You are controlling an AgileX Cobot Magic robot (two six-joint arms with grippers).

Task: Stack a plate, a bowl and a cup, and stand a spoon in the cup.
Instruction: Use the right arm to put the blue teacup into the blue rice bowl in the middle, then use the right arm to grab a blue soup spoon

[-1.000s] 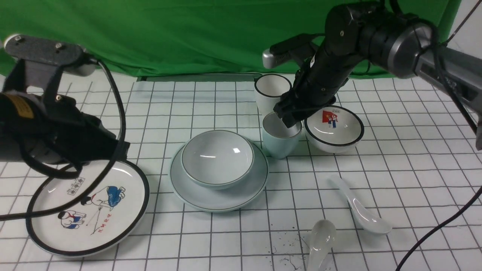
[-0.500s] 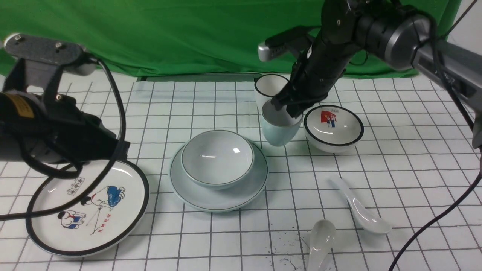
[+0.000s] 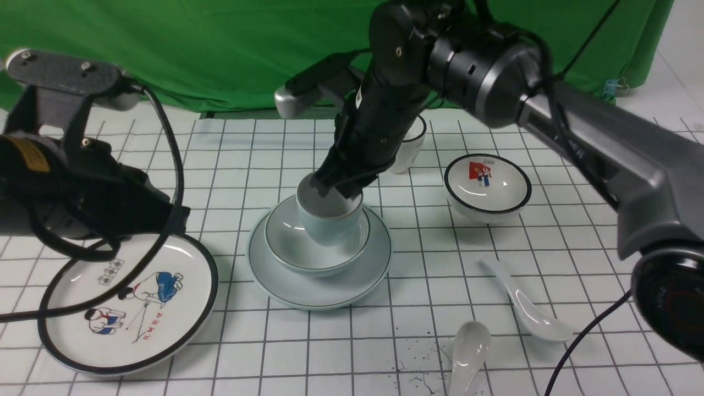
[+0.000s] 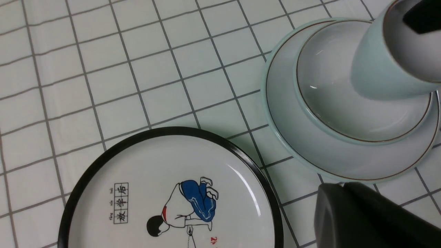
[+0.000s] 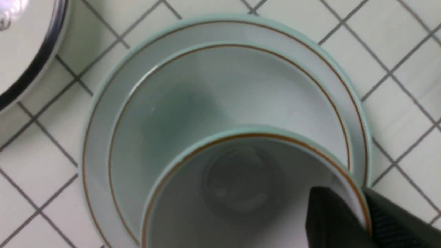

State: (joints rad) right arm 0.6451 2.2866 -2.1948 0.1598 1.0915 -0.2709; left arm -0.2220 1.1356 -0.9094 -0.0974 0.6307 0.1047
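Note:
The pale blue-grey plate [image 3: 319, 294] lies mid-table with the grey-blue bowl [image 3: 308, 256] on it. My right gripper [image 3: 344, 190] is shut on the rim of the blue-green cup [image 3: 329, 223], one finger inside and one outside. It holds the cup upright, down in the bowl; I cannot tell if its base touches. The right wrist view shows the gripper [image 5: 361, 203], cup [image 5: 241, 182], bowl [image 5: 213, 93] and plate [image 5: 103, 113]. Two white spoons [image 3: 522, 302] [image 3: 467, 352] lie at the front right. My left gripper [image 4: 339, 186] is shut and empty beside the plate [image 4: 293, 137].
A cartoon plate with a black rim [image 3: 129, 308] lies at the front left under my left arm. A white black-rimmed cup [image 3: 410, 146] and a white bowl with a red picture [image 3: 488, 184] stand at the back right. Green cloth hangs behind.
My right gripper has lifted the cup from beside the picture bowl and carried it left, then down into the bowl. The left arm has not moved.

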